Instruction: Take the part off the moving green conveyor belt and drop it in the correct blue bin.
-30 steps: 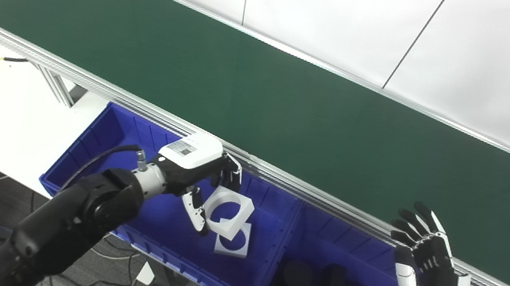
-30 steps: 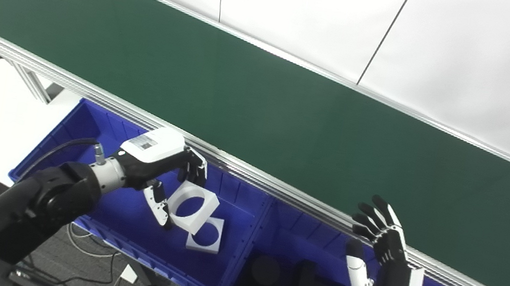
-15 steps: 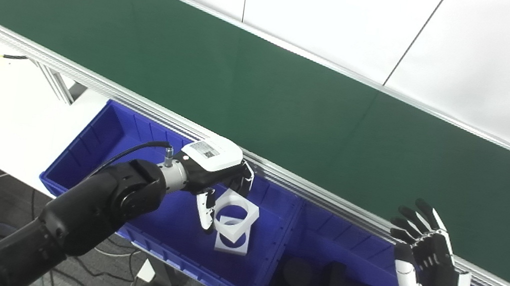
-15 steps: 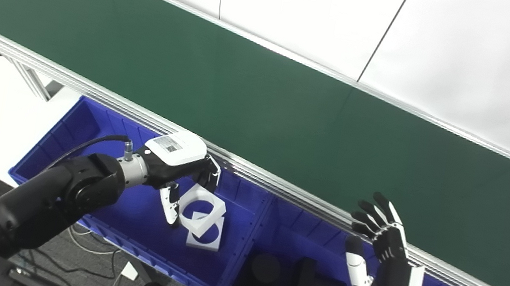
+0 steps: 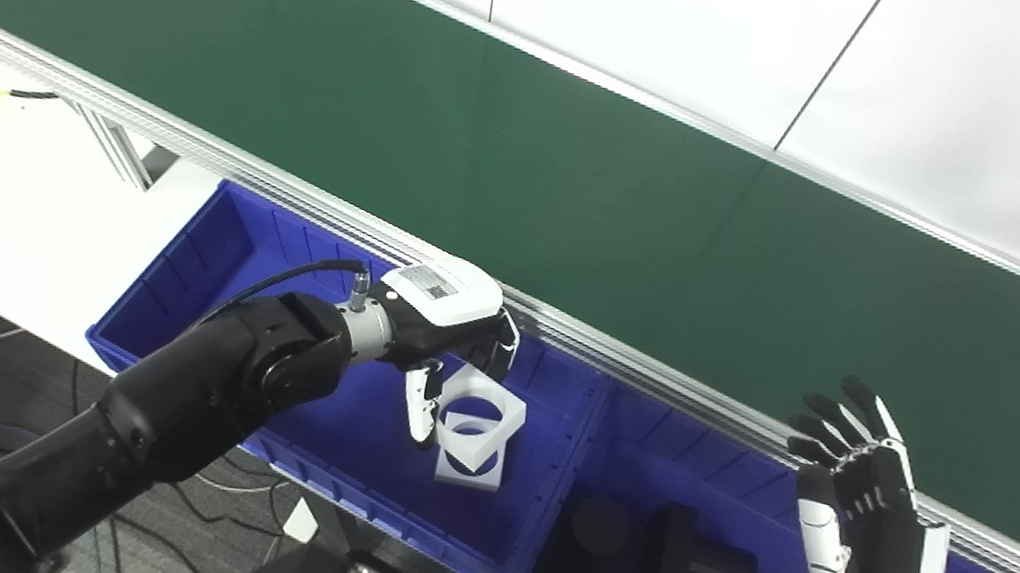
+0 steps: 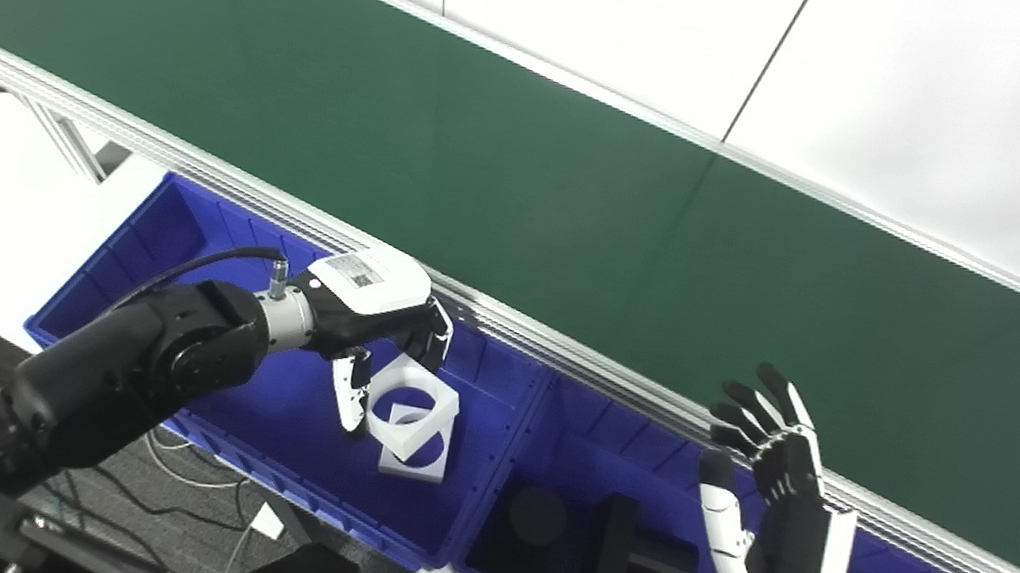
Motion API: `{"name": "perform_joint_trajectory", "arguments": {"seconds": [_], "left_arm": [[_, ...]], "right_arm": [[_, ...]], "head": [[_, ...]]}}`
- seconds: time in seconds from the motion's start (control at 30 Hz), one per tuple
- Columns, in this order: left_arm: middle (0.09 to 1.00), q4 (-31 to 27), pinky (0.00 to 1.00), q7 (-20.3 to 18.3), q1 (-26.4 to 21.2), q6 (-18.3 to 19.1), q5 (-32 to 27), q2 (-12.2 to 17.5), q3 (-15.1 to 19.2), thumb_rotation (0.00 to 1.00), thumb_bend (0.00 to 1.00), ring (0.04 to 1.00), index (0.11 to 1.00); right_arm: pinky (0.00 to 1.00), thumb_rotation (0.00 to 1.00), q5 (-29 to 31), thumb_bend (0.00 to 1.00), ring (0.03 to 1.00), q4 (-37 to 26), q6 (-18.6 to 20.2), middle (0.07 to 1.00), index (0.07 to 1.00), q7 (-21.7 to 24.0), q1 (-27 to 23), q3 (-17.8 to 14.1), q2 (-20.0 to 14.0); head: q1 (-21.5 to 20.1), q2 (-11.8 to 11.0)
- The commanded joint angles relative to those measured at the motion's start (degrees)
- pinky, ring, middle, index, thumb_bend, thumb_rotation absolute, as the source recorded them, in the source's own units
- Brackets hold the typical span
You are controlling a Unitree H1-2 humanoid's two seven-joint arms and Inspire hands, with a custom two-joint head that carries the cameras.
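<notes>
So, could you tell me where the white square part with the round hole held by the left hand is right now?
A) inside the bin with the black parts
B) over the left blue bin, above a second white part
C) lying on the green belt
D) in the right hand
B: the left hand holds the white part over the left blue bin, just above the second white part lying there.
</notes>
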Motion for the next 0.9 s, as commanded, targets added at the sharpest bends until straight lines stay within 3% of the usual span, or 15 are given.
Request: {"name": "perform_joint_trajectory", "arguments": {"seconds": [0.0, 0.03, 0.17, 0.4, 0.67, 0.8, 0.87], "left_arm": [[0.67, -3.0, 0.7, -1.7, -1.5, 1.5, -0.2, 1.3, 0.7, 0.36, 0.77, 0.672, 0.662], [0.756, -3.6, 0.78, -2.8, -1.5, 2.2, 0.0, 1.5, 0.7, 0.49, 0.84, 0.758, 0.757], [0.901, -5.6, 0.94, -6.4, -1.3, 5.0, -0.4, 1.8, 1.2, 0.66, 0.98, 0.903, 0.898], [0.984, -7.9, 1.0, -9.8, -0.9, 7.8, -2.2, 1.9, 2.1, 0.73, 1.0, 0.986, 0.984], [1.0, -10.1, 1.0, -11.4, -0.1, 10.1, -5.3, 1.5, 3.5, 0.66, 1.0, 1.0, 1.0], [0.985, -10.3, 0.96, -7.0, 1.8, 6.7, -14.3, 0.5, 6.8, 0.68, 1.0, 0.975, 0.988], [0.96, -10.7, 0.91, -5.8, 3.2, 6.5, -21.7, -1.1, 9.4, 0.77, 1.0, 0.944, 0.971]], "right_arm": [[0.63, 0.7, 0.6, 0.53, 0.696, -1.9, -0.2, 0.76, 0.853, 0.3, -0.6, -0.2, 0.4], [0.62, 0.7, 0.6, 0.53, 0.694, -1.8, -0.3, 0.759, 0.852, 0.3, -0.6, -0.2, 0.5], [0.62, 0.71, 0.5, 0.54, 0.694, -1.6, -0.4, 0.759, 0.849, 0.2, -0.6, -0.2, 0.6], [0.63, 0.7, 0.6, 0.54, 0.698, -1.6, -0.4, 0.761, 0.85, 0.2, -0.6, -0.2, 0.7], [0.62, 0.7, 0.1, 0.54, 0.696, -1.1, -1.1, 0.76, 0.851, 0.1, -0.5, -0.1, 0.9], [0.61, 0.69, -0.1, 0.53, 0.696, -0.5, -1.7, 0.761, 0.85, 0.0, -0.5, 0.0, 1.2], [0.62, 0.68, -0.2, 0.53, 0.7, -0.1, -1.9, 0.762, 0.85, -0.1, -0.4, 0.1, 1.3]], "head": [[-0.1, -0.2], [-0.1, -0.2], [0.0, -0.2], [-0.3, -0.5], [-0.6, -1.0], [-2.0, -2.1], [-2.9, -2.8]]}}
